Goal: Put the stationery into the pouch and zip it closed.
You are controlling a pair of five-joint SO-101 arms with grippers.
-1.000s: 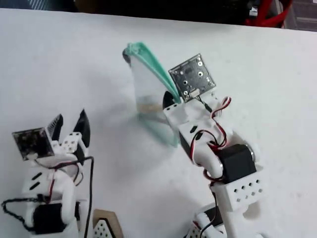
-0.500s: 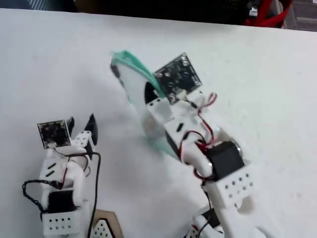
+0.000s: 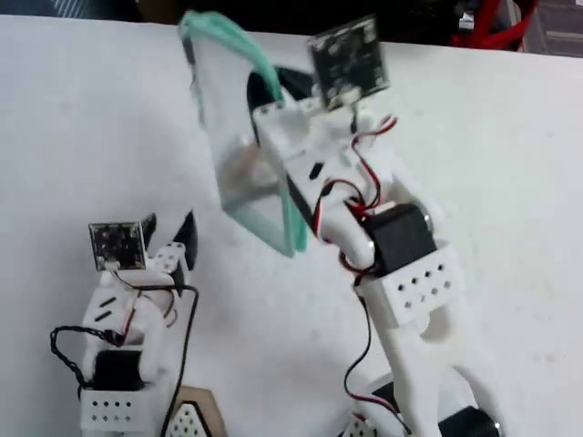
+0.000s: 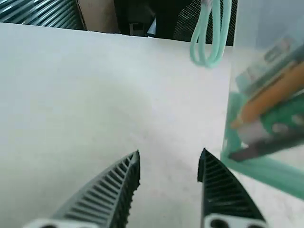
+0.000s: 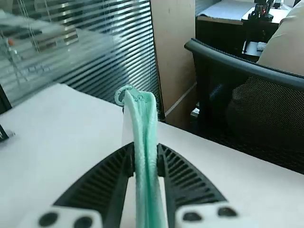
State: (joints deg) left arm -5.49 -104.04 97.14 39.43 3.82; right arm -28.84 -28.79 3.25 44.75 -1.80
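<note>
Right gripper [image 5: 145, 152] is clamped on the pouch [image 3: 232, 127], jaws pinching its green zip edge. Over the last second the right arm has raised the pouch off the table [image 3: 91, 109] and swung it toward the far edge; it now hangs in the air, tilted. The zip pull [image 5: 124, 93] sits at the end of the edge away from the jaws. The two green lips look pressed together, but whether it's fully zipped can't be told.

Stationery [image 4: 270, 95] is inside, resting low in the clear pouch, so loading looks done and only the zip step remains.

Left gripper [image 4: 170, 154] has edged right, jaws spread, holding nothing, low over the table just beside the pouch's lower corner, not touching. It's probably lining up to brace or pull.
</note>
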